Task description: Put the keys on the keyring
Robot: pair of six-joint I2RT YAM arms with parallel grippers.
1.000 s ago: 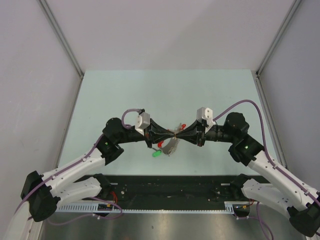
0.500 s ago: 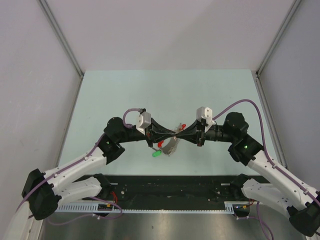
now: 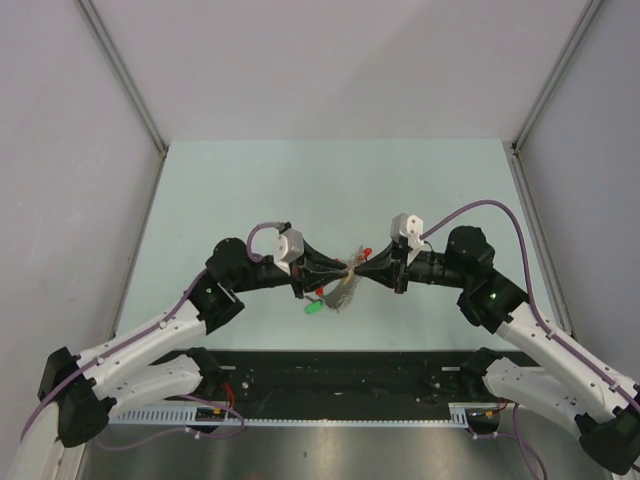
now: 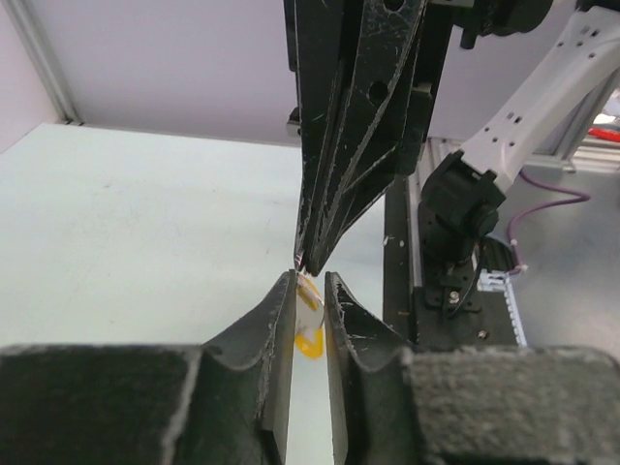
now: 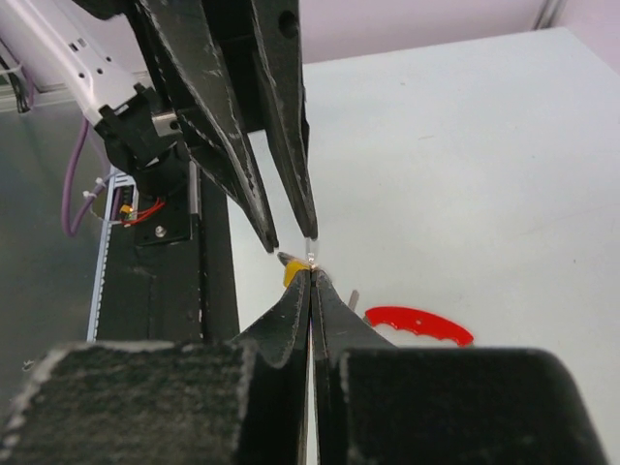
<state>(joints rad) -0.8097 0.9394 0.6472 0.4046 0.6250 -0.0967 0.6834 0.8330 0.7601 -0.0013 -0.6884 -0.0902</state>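
My two grippers meet tip to tip above the middle of the table. The left gripper stands slightly open, and the yellow key lies between its jaws against one finger. The right gripper is shut on the key's thin metal end. Just below them is the keyring's grey ridged tag, with its red curved band on the far side. A green key lies near the tag on the table.
The pale green table is walled by grey panels on the left, right and back. A black rail with the arm bases runs along the near edge.
The right gripper has closed onto the key's end. The left gripper, shut before, has parted its jaws a little. Both arms have barely shifted.
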